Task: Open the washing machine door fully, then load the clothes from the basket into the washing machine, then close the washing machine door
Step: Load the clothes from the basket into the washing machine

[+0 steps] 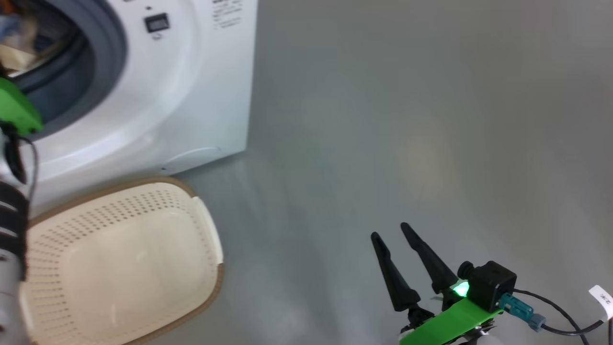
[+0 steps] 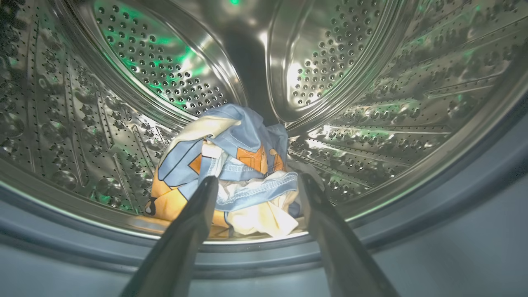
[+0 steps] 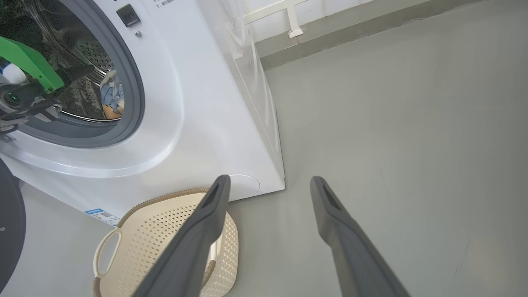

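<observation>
Clothes: the soft bundle of light blue fabric with orange-brown print and cream pieces [image 2: 243, 136] lies low in the perforated steel drum [image 2: 371, 103], close behind its front lip.
Left gripper [image 2: 258, 179]: reaches through the opening, long dark fingers spread wide and clamping nothing; whether the tips touch the cloth I cannot tell.
Risk, snagging: if a fingertip catches a hem as the arm backs out, the bundle probably drags forward over the lip.
Risk, trapped cloth: the cream edge sits near the grey rubber gasket [image 2: 453, 185]; any fold spilling onto it would likely get pinched when the door shuts.
Door: the large round glossy black door [image 3: 8, 231] hangs swung open at the white boxy front-loader [image 1: 191, 96]; the left arm in the opening blocks its closing path.
Basket: the cream perforated plastic basket with brown rim [image 1: 124, 254] stands on the floor just before the machine, its bottom bare; it may crowd the robot's approach to the door.
Right gripper [image 1: 390, 231]: fingers apart, holding nothing, above the smooth grey floor [image 1: 431, 120], well away from the machine.
</observation>
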Robot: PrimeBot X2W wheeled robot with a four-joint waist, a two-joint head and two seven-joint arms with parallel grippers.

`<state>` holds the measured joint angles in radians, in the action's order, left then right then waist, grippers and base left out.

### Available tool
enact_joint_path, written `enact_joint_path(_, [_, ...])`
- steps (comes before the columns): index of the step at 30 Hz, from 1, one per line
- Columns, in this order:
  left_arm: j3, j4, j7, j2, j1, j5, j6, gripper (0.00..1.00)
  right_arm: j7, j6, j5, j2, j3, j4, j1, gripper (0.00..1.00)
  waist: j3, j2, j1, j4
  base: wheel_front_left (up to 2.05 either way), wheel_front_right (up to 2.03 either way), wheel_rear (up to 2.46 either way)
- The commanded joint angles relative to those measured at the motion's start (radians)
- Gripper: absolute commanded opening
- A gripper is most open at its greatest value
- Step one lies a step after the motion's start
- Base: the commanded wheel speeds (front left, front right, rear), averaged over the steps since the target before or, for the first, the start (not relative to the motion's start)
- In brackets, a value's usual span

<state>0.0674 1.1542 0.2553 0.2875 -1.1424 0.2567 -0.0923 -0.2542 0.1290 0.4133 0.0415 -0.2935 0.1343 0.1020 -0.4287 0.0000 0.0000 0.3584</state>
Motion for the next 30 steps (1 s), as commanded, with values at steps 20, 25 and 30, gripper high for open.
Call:
enact_joint_path(20, [-0.04,-0.493,0.006,-0.144,0.594,-0.012,0.027,1.0,-0.008,0.002,-0.054,0.009,0.046,-0.01,-0.033,1.0,0.205,0.0,0.0,-0.163,0.0,0.0,0.0])
enact_joint_path(25, [-0.044,-0.594,0.006,-0.18,0.727,-0.026,0.021,1.0,-0.008,0.002,-0.071,0.014,0.057,-0.01,-0.048,1.0,0.254,0.0,0.0,-0.195,0.0,0.0,0.0])
enact_joint_path(30, [-0.053,-0.708,0.006,-0.204,0.855,-0.039,0.013,1.0,-0.008,0.002,-0.072,0.035,0.07,-0.015,-0.062,1.0,0.296,0.0,0.0,-0.229,0.0,0.0,0.0])
